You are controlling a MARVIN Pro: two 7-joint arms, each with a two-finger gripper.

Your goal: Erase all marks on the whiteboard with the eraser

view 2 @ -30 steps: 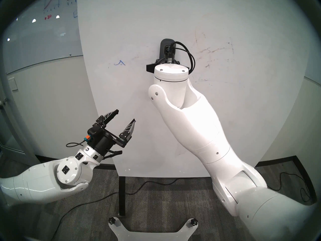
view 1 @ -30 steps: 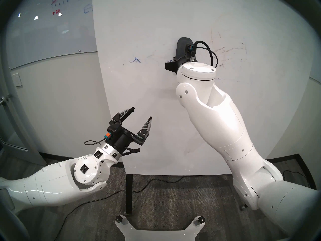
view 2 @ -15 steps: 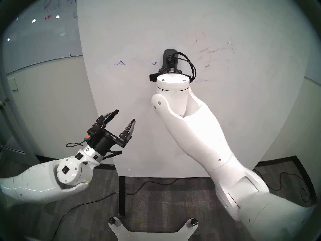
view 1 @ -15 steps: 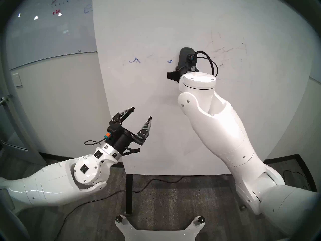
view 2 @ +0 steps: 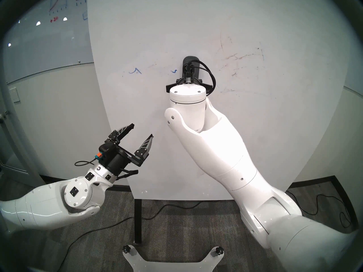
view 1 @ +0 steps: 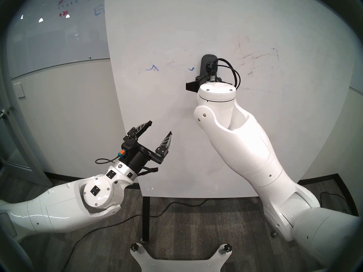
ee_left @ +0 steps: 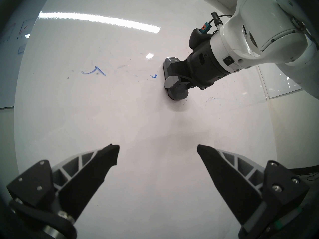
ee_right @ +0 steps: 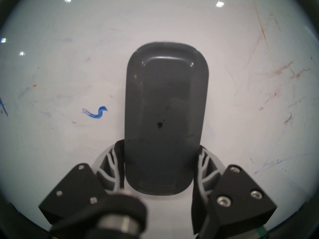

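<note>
- Near the whiteboard's (view 1: 176, 30) middle, the right gripper (ee_right: 160, 166) clamps the eraser (ee_right: 165, 112) flat on it.
- A blue squiggle (ee_right: 96, 112) lies just beside the eraser; a blue peak (view 1: 152, 68) sits nearer the left edge.
- Left gripper (view 1: 160, 130) gapes empty, low by the left edge.

Our arms (view 1: 245, 148): glossy white rounded shells with small screws, black square markings at our left wrist (view 1: 95, 191), black ribbed fingers (ee_left: 96, 173), looped black cables (view 1: 231, 69), teal-and-orange connector (view 1: 121, 153), white base plate with two black knobs (view 1: 227, 254).

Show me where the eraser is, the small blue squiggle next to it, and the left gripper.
eraser (ee_right: 165, 116), right wrist view, middle of its grey back.
small blue squiggle (ee_right: 97, 112), right wrist view, on its curl.
left gripper (view 1: 160, 129), head left view, between its open fingertips.
</note>
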